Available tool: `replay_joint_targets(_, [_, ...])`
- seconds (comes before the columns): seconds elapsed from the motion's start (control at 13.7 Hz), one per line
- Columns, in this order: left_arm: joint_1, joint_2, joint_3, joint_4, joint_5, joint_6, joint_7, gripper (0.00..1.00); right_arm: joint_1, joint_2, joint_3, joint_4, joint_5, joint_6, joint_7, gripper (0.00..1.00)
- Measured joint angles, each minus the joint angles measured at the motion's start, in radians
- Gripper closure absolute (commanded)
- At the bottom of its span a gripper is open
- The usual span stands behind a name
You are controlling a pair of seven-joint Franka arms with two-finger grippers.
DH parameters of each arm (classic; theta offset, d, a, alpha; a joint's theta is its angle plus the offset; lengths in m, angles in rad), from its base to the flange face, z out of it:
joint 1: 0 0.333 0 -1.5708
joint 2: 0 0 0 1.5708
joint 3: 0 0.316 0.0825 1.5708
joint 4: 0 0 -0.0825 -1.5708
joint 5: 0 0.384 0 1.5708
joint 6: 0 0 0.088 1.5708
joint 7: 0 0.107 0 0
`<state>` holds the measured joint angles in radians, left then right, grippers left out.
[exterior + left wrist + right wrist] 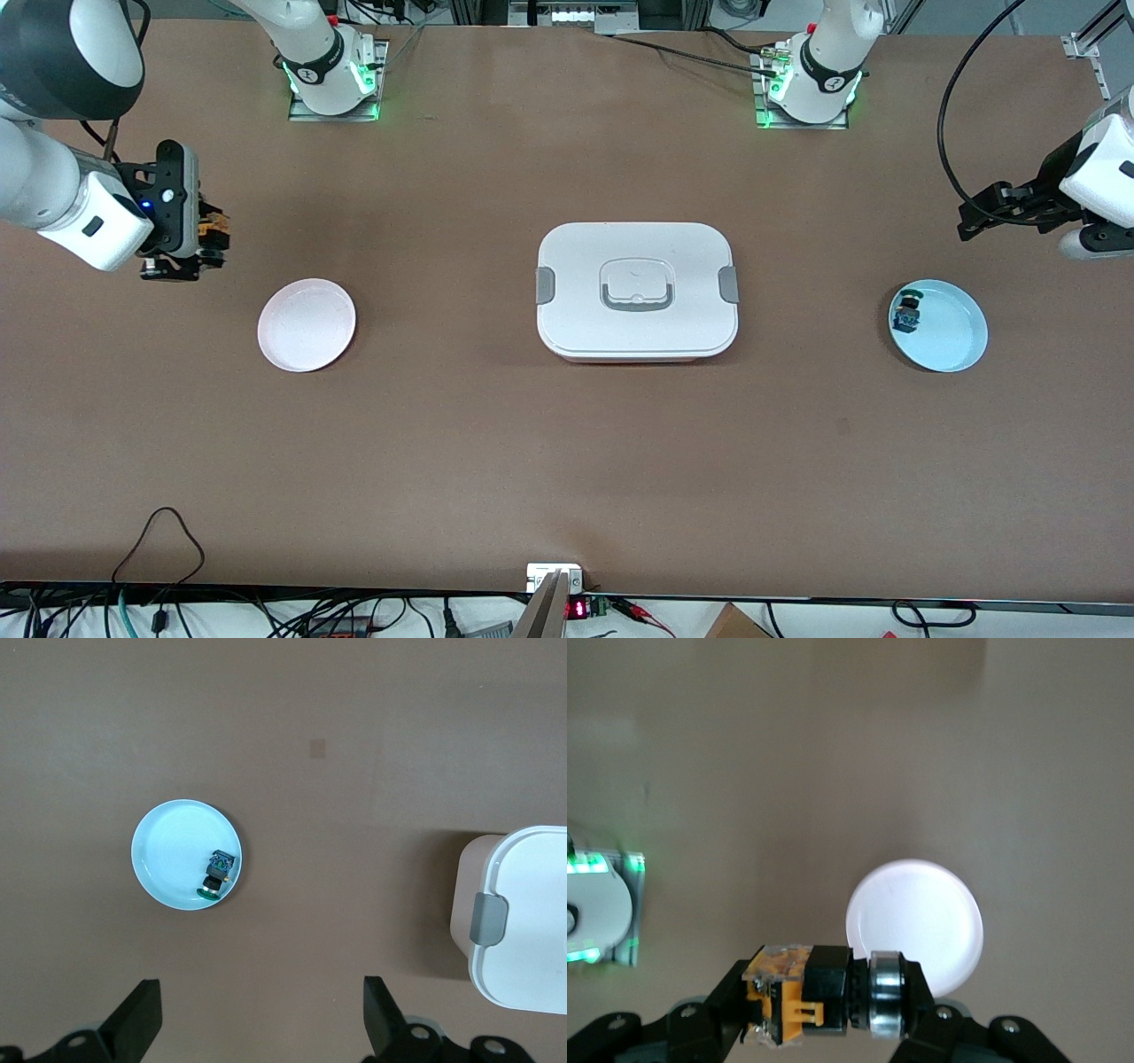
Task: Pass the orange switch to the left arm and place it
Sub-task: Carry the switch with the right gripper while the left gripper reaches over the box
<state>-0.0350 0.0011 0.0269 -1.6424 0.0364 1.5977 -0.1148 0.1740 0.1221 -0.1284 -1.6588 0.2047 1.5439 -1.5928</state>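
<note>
Orange switch above brown table

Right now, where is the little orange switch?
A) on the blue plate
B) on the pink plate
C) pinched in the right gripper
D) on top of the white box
C: the right gripper is shut on the orange switch, up in the air beside the pink plate.

right gripper jaws clamp orange switch above pink plate

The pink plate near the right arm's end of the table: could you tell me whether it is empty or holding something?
Empty. The pink plate shows only bare surface; the orange switch is clamped in the right gripper, up in the air.
</note>
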Motion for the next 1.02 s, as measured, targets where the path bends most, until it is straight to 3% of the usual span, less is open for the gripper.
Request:
replay_joint_targets(0.29, [-0.003,0.01,-0.005,0.0,-0.004,-0.058,0.0,0.0,-0.036,0.037,-0.005,-0.004,0.338,-0.022,-0.105,1.0])
replay_joint_targets(0.51, [0.003,0.037,-0.004,-0.001,-0.072,-0.137,-0.002,0.0,-0.085,0.099,-0.006,-0.019,0.606,-0.049,-0.243,1.0])
replay_joint_targets(0.8, [0.056,0.074,0.002,-0.003,-0.31,-0.201,-0.003,0.0,-0.133,0.183,-0.007,-0.042,0.848,-0.122,-0.426,1.0])
replay_joint_targets(1.02, [0.056,0.123,-0.001,-0.012,-0.584,-0.216,0.009,0.0,-0.151,0.227,-0.008,-0.089,0.983,-0.173,-0.542,1.0])
